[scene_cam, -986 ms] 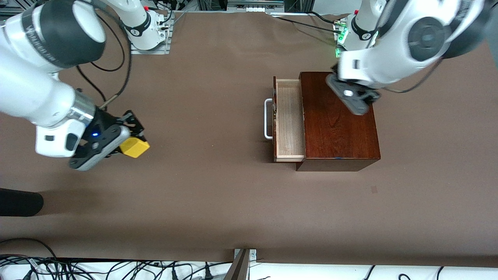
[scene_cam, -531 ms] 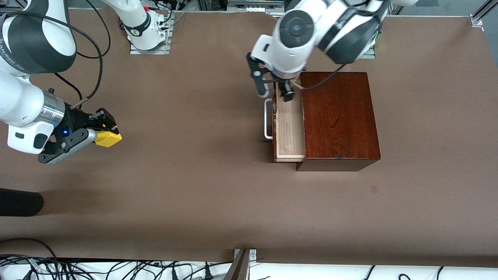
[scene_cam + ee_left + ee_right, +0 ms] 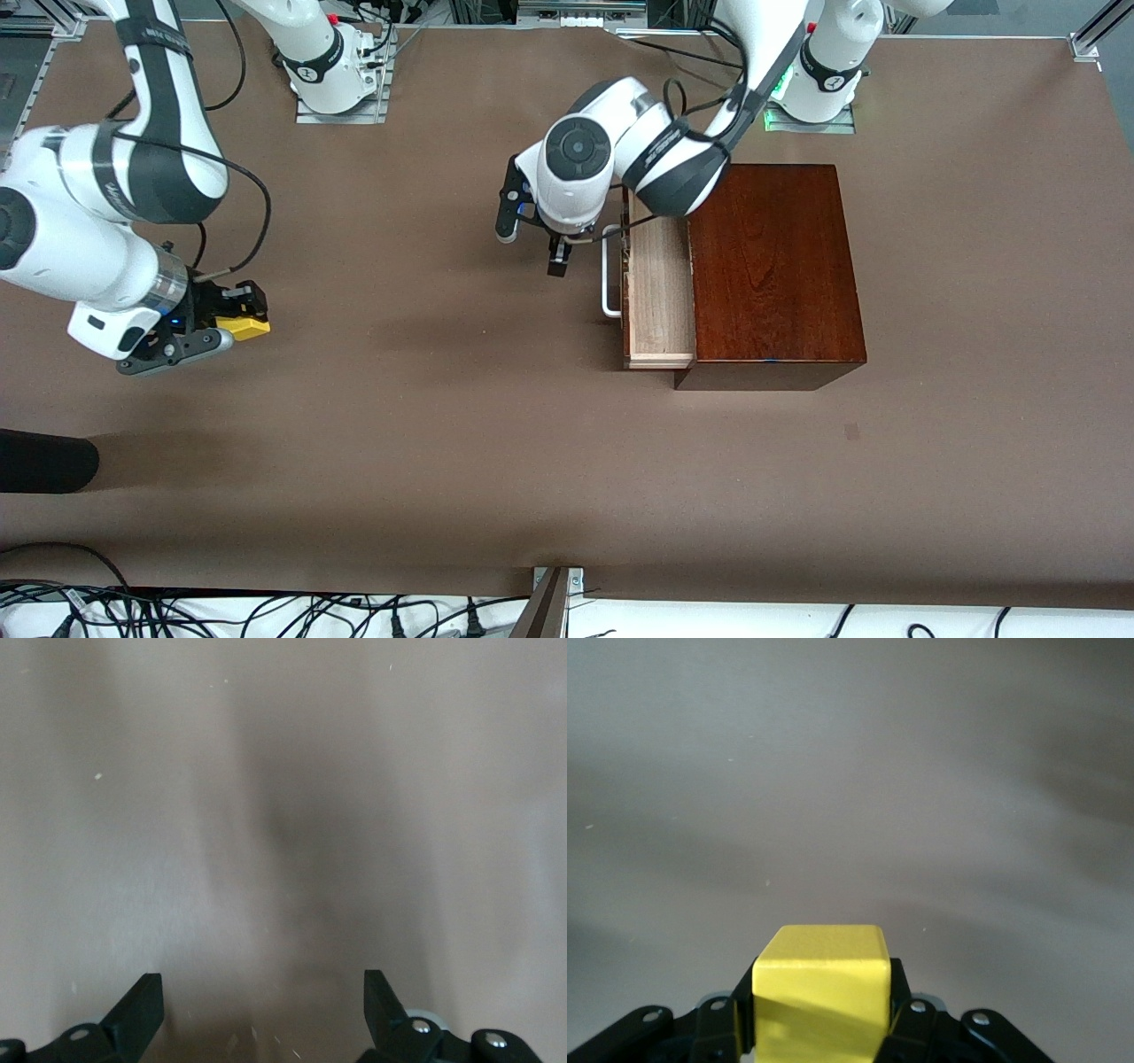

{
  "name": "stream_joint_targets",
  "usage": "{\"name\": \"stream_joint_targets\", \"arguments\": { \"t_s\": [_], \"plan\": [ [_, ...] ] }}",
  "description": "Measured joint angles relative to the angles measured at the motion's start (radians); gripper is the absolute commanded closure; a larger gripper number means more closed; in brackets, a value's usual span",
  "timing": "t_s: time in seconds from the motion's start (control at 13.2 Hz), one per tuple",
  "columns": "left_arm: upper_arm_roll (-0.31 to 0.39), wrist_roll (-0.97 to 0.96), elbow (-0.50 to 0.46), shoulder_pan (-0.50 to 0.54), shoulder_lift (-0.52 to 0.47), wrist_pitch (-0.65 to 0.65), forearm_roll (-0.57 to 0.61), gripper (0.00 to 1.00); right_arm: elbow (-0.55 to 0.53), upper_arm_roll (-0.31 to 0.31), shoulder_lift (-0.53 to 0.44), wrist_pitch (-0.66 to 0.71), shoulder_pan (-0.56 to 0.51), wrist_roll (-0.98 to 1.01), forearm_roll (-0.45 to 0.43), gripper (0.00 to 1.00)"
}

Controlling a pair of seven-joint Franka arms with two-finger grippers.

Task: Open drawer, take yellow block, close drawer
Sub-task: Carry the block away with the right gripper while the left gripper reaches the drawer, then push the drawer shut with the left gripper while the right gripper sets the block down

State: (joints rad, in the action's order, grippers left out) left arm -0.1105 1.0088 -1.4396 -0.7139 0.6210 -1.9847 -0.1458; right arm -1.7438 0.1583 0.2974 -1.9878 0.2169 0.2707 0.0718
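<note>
My right gripper (image 3: 232,312) is pinching the yellow block (image 3: 244,326) between its fingers, high over the bare table (image 3: 461,461) toward the right arm's end, well apart from the drawer (image 3: 657,292); in the right wrist view the block (image 3: 821,997) sits square in the jaws with nothing but table past it. My left gripper (image 3: 532,237) has its fingers spread and holds nothing, hovering over the table just beside the white handle (image 3: 609,271), in front of the drawer. The drawer itself stands pulled out of the wooden box (image 3: 769,266), its pale tray bare. So I judge the opening and the taking done, and the closing is the step in hand. Next I would bring the left gripper against the drawer front or handle and push it straight into the box, keeping the push level so the tray does not jam. By count: one block, one drawer, one box, one handle, two grippers.
</note>
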Motion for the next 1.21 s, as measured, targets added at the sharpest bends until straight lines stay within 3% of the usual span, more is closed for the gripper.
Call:
{"name": "stream_joint_targets", "arguments": {
  "t_s": [0.23, 0.53, 0.91, 1.21],
  "plan": [
    [0.001, 0.025, 0.0, 0.002, 0.055, -0.012, 0.06, 0.0, -0.14, 0.0, 0.001, -0.159, -0.002, -0.003, 0.0, 1.0],
    [0.038, 0.025, 0.0, 0.017, 0.05, 0.108, 0.069, 0.0, -0.275, -0.009, 0.014, -0.333, -0.002, -0.125, 0.001, 1.0],
    [0.065, 0.015, 0.001, 0.02, 0.042, 0.174, 0.099, 0.0, -0.326, -0.063, 0.052, -0.408, -0.002, -0.264, 0.001, 1.0],
    [0.073, -0.017, 0.001, 0.02, 0.036, 0.236, 0.154, 0.0, -0.414, -0.073, 0.081, -0.555, -0.002, -0.275, 0.001, 1.0]
  ]
}}
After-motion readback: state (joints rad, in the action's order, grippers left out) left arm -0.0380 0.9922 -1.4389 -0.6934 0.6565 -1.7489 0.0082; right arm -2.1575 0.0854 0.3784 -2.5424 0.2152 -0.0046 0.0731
